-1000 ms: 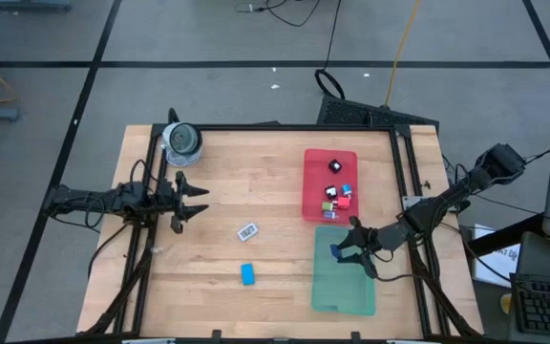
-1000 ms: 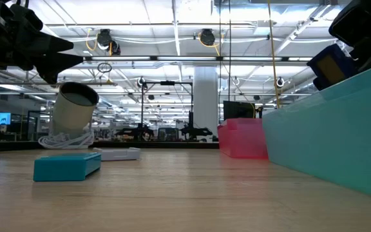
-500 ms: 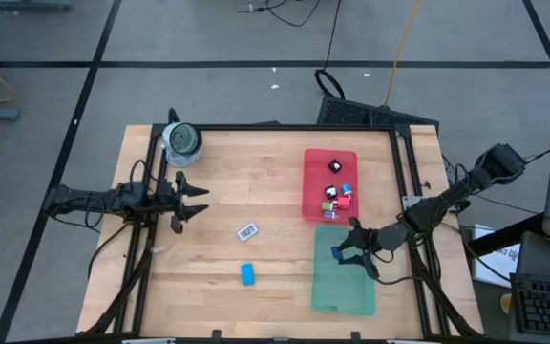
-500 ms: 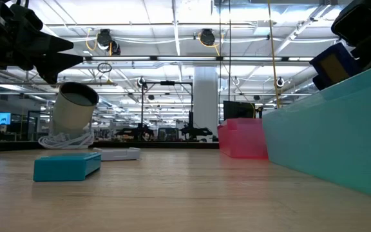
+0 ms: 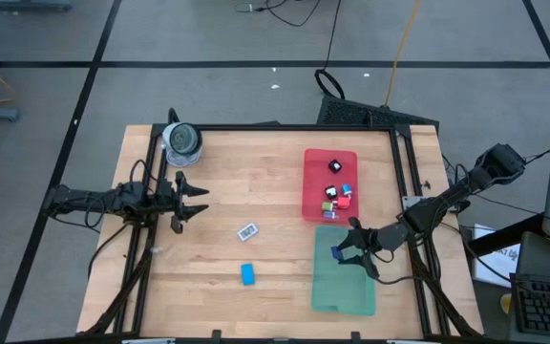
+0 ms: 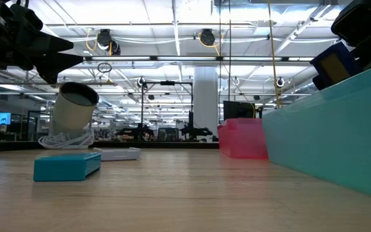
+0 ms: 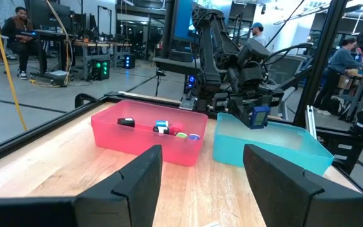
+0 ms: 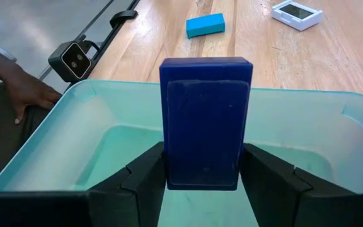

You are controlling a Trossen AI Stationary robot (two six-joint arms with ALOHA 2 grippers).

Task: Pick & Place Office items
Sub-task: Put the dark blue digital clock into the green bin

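Right gripper [image 5: 345, 252] hangs over inside of green tray [image 5: 344, 296], fingers either side of 1 dark blue block [image 8: 205, 123]; block sits upright between them, above tray's inside, grasped as far as wrist view shows. Left gripper [image 5: 199, 201] waits w/ fingers spread apart, holding nothing, well apart across table.

Counts: 2 trays, green under the right gripper & red tray [image 5: 313, 191] just beyond it, touching or nearly so. Red tray holds approx 6 small bits: black piece [image 5: 334, 166] at far end, blue, green, pink, red ones [image 5: 344, 202] bunched nearer the gripper; exact count hard to tell. Green tray's inside looks bare under the block. Loose on wood: 1 light blue bar [image 5: 247, 274] & 1 white tag [image 5: 247, 230], both well off to the gripper's side toward table centre, near each other but apart. 1 grey roll [image 5: 180, 140] at far corner by left arm, w/ white cord coiled at its base in low view.

In the way: tray walls only, close below the fingers. Black frame rails [image 5: 405, 191] run along table's sides; right arm comes in over 1 of them. A person's hand [image 8: 19, 94] & a small black camera box [image 8: 74, 60] show just past green tray's outer rim, off table edge.

Open wood is wide between both arms, centre to front edge
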